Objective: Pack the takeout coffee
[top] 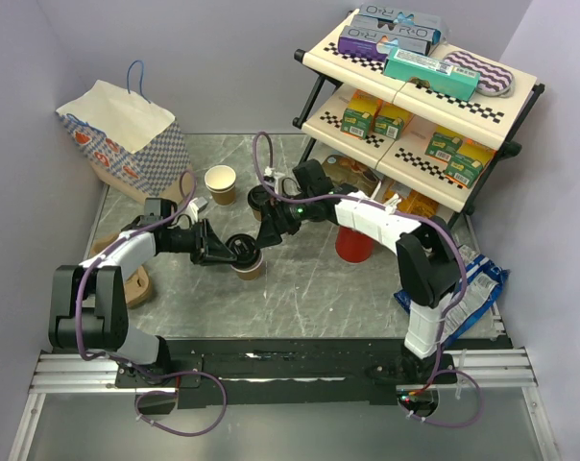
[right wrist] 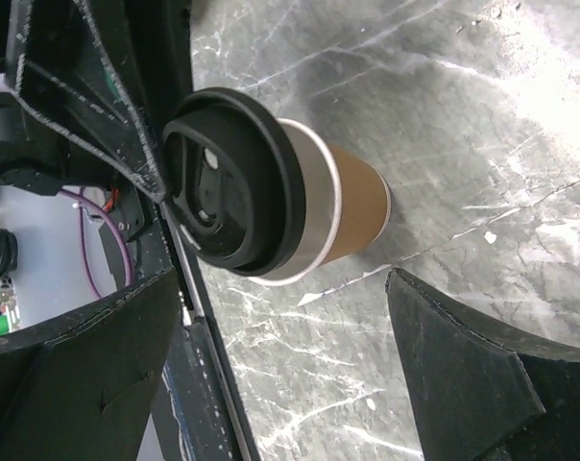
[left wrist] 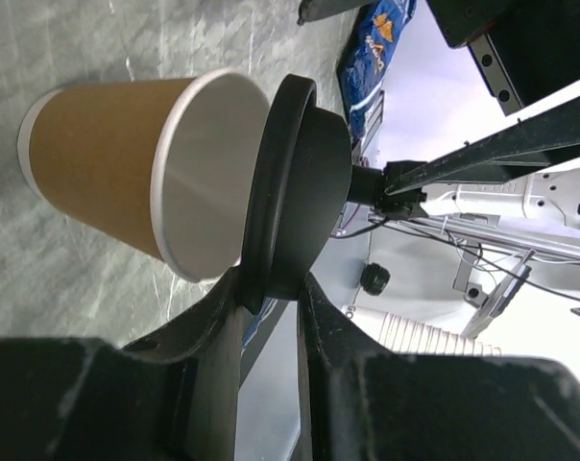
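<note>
A brown paper cup (top: 252, 268) stands mid-table. My left gripper (top: 234, 252) is shut on a round black lid (left wrist: 295, 187) and holds it at a tilt against the white rim of this cup (left wrist: 108, 163). The right wrist view shows the same cup (right wrist: 352, 206) with the lid (right wrist: 228, 182) over its mouth. My right gripper (top: 271, 229) is open, its fingers apart just short of the cup and not touching it (right wrist: 280, 317). A second brown cup with a black lid (top: 259, 202) stands just behind the right gripper.
A lidless brown cup (top: 220, 182) stands at the back. A patterned paper bag (top: 127, 134) sits far left. A red cup (top: 352, 245) stands by the snack shelf (top: 415, 106). A brown cardboard carrier (top: 136, 283) lies left; a blue snack bag (top: 477, 279) lies right.
</note>
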`<act>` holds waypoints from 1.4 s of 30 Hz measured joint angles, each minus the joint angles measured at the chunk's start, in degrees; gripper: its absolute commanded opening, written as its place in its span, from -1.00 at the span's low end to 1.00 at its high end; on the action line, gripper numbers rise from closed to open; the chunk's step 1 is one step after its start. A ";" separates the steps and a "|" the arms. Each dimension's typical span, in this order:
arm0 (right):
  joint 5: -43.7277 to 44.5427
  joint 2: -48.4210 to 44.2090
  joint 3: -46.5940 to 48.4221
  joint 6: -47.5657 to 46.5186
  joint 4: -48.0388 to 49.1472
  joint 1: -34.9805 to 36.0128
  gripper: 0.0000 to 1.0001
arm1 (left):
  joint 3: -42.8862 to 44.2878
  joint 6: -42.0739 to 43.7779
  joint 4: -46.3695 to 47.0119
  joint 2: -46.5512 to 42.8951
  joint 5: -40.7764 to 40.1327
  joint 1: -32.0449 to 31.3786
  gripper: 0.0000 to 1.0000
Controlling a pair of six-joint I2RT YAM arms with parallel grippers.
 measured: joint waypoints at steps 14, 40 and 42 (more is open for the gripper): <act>0.24 3.65 2.01 1.14 0.31 1.70 0.89 | 1.14 0.90 -6.10 -0.13 -4.50 0.00 -0.04; 2.54 5.29 3.72 1.70 -0.02 2.36 0.86 | 7.54 6.95 -11.93 -0.13 -15.63 -1.99 0.13; 2.93 5.29 3.72 1.68 -0.09 2.36 0.86 | 8.55 7.74 -12.39 -0.13 -16.55 -3.34 0.13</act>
